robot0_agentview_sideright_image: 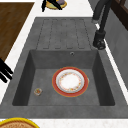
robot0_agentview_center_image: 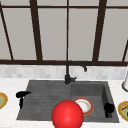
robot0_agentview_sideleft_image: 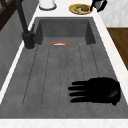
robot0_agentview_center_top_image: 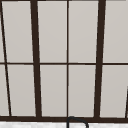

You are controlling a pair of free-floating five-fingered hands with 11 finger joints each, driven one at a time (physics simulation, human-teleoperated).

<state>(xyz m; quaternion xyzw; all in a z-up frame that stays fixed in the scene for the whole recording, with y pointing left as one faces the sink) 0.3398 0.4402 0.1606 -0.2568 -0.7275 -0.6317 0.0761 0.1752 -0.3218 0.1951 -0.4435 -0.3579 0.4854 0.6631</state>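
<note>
Currently the sink (robot0_agentview_center_image: 37, 100) basin at right holds a red-rimmed plate (robot0_agentview_sideright_image: 70, 81). Left hand (robot0_agentview_center_image: 22, 95) hovers flat, fingers straight, over the draining board. Right hand (robot0_agentview_center_image: 109, 108), fingers curled on nothing, hangs at the basin's right edge. A red ball (robot0_agentview_center_image: 67, 115) sits near front.

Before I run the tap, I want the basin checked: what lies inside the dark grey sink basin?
Inside the dark grey sink basin lies a round white plate with a red-orange rim, and beside it a small round drain fitting. The basin floor under the plate is covered.
</note>
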